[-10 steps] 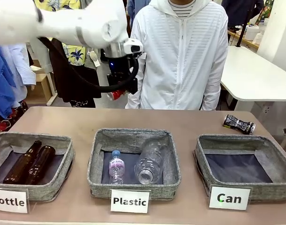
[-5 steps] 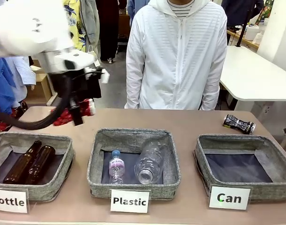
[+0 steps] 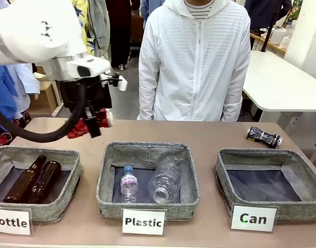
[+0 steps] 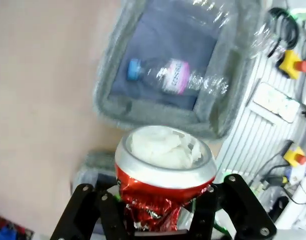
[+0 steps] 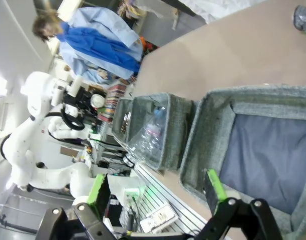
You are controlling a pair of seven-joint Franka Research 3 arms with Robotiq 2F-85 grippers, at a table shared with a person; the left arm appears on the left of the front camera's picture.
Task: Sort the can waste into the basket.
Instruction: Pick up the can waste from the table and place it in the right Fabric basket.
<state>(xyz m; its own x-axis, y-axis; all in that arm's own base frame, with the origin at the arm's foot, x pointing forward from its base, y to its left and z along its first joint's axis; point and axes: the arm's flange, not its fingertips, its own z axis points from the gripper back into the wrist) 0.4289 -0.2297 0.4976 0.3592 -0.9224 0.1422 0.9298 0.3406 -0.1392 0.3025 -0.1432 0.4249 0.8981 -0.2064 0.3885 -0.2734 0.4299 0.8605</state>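
Observation:
My left gripper is shut on the crushed shiny red can and holds it in the air above the table's far left, behind the "Bottle" basket. In the left wrist view the red can sits pinched between the fingers, silver end outward. The black-and-silver can lies on the table at the far right, behind the grey "Can" basket, which holds nothing. My right gripper hangs open to the right of that basket, and the black-and-silver can shows at the picture's top right.
The "Bottle" basket at the left holds two brown bottles. The "Plastic" basket in the middle holds two clear bottles. A person in a white jacket stands at the far edge. A white table stands behind at the right.
My left arm has swung left and down with the red can, from in front of the person to the table's far left. Over the last half second it kept moving.

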